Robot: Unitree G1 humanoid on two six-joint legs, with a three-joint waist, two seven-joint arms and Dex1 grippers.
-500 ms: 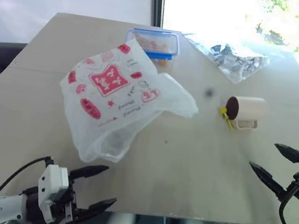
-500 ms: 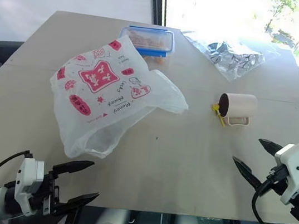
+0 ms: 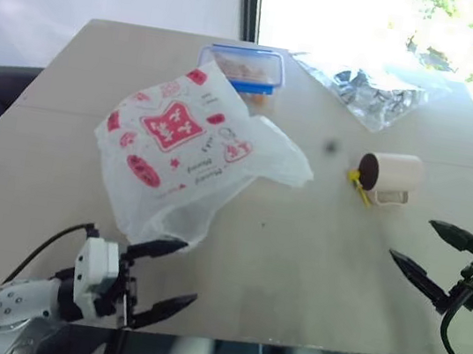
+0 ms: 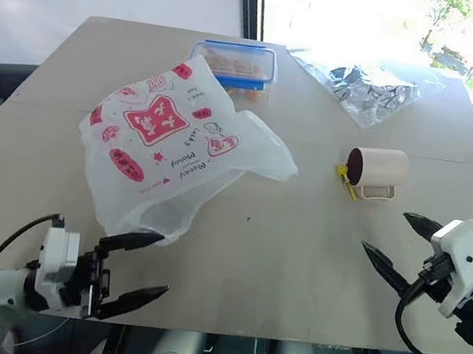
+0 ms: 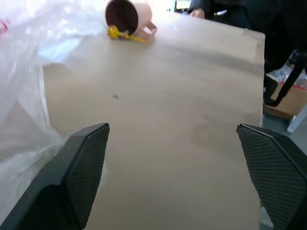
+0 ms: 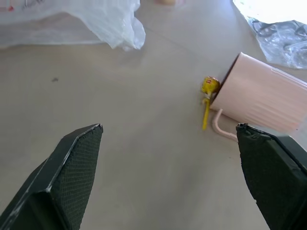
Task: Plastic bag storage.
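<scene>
The plastic bag [image 3: 179, 146], translucent white with red squares, ovals and lettering, lies crumpled on the left half of the table [image 3: 296, 257]; its loose edge also shows in the left wrist view [image 5: 24, 120] and the right wrist view [image 6: 91, 21]. My left gripper [image 3: 166, 275] is open just in front of the bag's near edge, close to the table's front edge. My right gripper [image 3: 436, 250] is open over the right side of the table, in front of a pink cup [image 3: 390, 176] lying on its side.
A small yellow item [image 6: 208, 96] lies at the cup's mouth. A blue-rimmed clear food box [image 3: 242, 67] sits behind the bag. A clear crinkly bag of dark and silvery items [image 3: 370, 90] lies at the back right. The table's right edge [image 5: 263, 86] drops off beyond.
My left gripper has risen and moved forward toward the bag's near edge. My right gripper has shifted slightly away from the front edge. Both stay open.
</scene>
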